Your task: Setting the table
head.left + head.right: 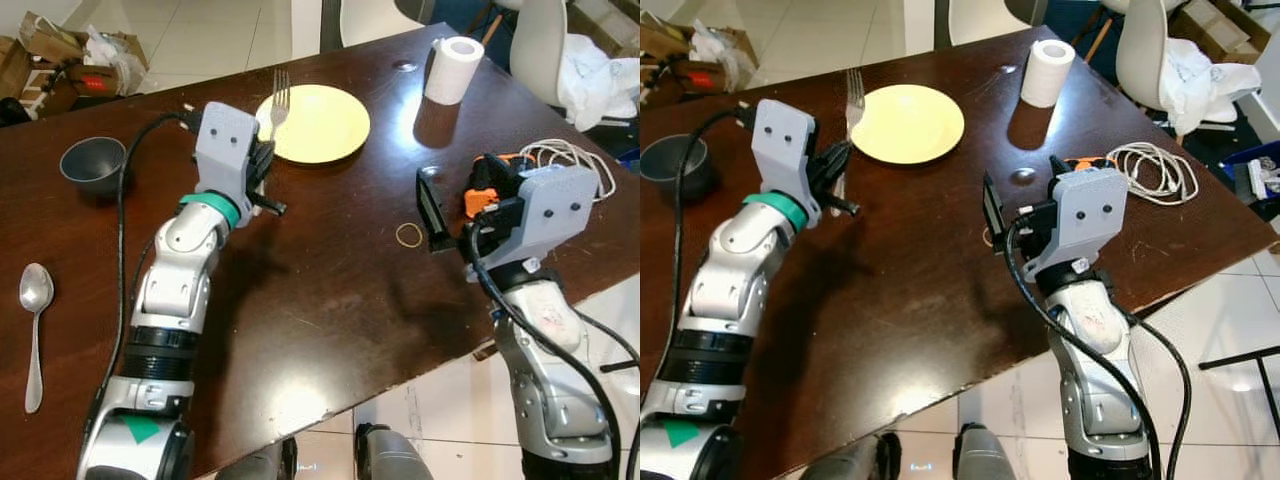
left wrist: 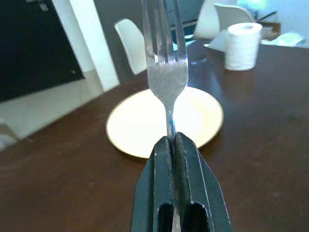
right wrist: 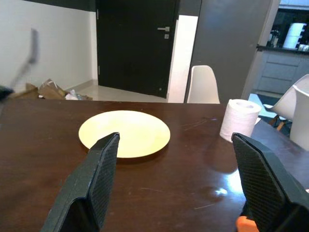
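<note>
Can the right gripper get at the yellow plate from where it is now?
Probably yes. The right gripper is open and empty, facing the yellow plate across bare table. The toilet roll stands off to one side, and the left gripper holds the fork at the plate's left edge.

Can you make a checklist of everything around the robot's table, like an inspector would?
Surface: dark glossy wooden table, some glare.
Job's things: round yellow plate; silver metal fork held upright near the plate; silver spoon and dark grey bowl toward the robot's left.
Clutter: white paper roll, tan rubber band.
Grippers: left tool shut on the fork; right tool open, empty.
Cables: coiled white cord; black cable along the left arm.
Surroundings: white chairs, cardboard boxes, tiled floor.
</note>
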`<state>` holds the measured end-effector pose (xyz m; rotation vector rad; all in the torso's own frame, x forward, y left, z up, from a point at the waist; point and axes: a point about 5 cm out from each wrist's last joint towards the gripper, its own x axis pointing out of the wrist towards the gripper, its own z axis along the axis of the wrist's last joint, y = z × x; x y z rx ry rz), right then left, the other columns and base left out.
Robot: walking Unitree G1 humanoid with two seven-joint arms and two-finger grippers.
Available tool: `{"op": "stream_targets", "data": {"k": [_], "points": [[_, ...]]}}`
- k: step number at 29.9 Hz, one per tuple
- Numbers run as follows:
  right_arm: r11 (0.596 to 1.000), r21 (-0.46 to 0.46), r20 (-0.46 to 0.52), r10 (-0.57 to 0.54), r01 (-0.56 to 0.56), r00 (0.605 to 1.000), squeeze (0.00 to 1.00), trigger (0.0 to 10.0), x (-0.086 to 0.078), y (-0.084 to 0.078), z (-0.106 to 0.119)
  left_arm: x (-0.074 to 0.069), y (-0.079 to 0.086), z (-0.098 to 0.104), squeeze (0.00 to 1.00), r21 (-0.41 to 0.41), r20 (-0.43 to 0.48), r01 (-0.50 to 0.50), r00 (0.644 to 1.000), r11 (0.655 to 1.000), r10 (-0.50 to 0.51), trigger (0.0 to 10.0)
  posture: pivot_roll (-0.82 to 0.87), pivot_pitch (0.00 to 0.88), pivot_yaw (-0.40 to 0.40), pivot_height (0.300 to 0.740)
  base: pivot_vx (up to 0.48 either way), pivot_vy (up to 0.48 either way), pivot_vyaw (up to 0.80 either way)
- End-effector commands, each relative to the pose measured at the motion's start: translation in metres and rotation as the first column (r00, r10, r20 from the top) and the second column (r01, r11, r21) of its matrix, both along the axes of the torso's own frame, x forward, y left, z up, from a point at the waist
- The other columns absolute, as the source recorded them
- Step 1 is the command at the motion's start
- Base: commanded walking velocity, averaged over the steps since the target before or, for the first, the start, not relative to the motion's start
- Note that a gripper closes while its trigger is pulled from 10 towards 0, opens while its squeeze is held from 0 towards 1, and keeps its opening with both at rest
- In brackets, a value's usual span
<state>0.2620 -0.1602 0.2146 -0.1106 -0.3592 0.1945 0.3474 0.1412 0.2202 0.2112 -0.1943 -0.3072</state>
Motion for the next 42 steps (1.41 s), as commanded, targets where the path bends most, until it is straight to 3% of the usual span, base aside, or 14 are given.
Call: {"op": "stream_targets", "data": {"k": [1, 4, 9, 16, 20, 23, 42], "points": [[1.0, 0.002, 0.001, 0.004, -0.004, 1.0, 0.0, 10.0, 0.0, -0.002, -0.001, -0.003, 0.01, 0.001, 0.0, 0.024, 0.001, -0.019, 1.0, 1.0, 0.019, 10.0, -0.02, 0.004, 0.07, 0.74, 0.0, 0.0, 0.0], [1.0, -0.005, 0.013, -0.01, 0.011, 1.0, 0.0, 10.0, 0.0, -0.007, 0.002, -0.01, 0.033, -0.005, 0.0, 0.055, -0.033, -0.041, 0.999, 0.998, 0.043, 10.0, -0.01, 0.0, 0.071, 0.74, 0.0, 0.0, 0.0], [1.0, -0.003, 0.023, -0.023, 0.023, 0.999, 0.0, 10.0, 0.001, -0.01, 0.004, -0.01, 0.042, -0.018, 0.0, 0.064, -0.051, -0.089, 0.994, 0.994, 0.093, 10.0, -0.02, 0.0, 0.064, 0.74, 0.0, 0.0, 0.0], [1.0, -0.007, 0.036, -0.014, 0.015, 0.999, 0.0, 10.0, 0.005, -0.011, 0.008, -0.009, 0.022, -0.029, 0.0, -0.034, -0.058, -0.175, 0.983, 0.984, 0.173, 10.0, -0.03, 0.0, 0.038, 0.74, 0.0, 0.0, 0.0], [1.0, -0.005, 0.036, -0.003, 0.003, 0.999, 0.0, 10.0, 0.007, -0.008, 0.008, -0.012, 0.011, -0.03, 0.0, -0.056, -0.05, -0.168, 0.985, 0.984, 0.165, 10.0, -0.02, 0.0, 0.03, 0.74, 0.0, 0.0, 0.0], [1.0, 0.001, 0.028, 0.011, -0.011, 1.0, 0.0, 10.0, 0.009, -0.004, 0.005, -0.013, -0.008, -0.026, 0.0, -0.073, -0.033, -0.102, 0.994, 0.992, 0.1, 10.0, -0.02, 0.0, 0.03, 0.74, 0.0, 0.0, 0.0], [0.997, 0.044, 0.012, -0.059, 0.059, 0.998, 0.0, 10.0, 0.006, -0.006, -0.004, -0.002, -0.02, -0.016, 0.0, -0.1, 0.004, -0.073, 0.997, 0.992, 0.074, 10.0, -0.06, 0.0, 0.047, 0.74, 0.0, 0.0, 0.0]]}}
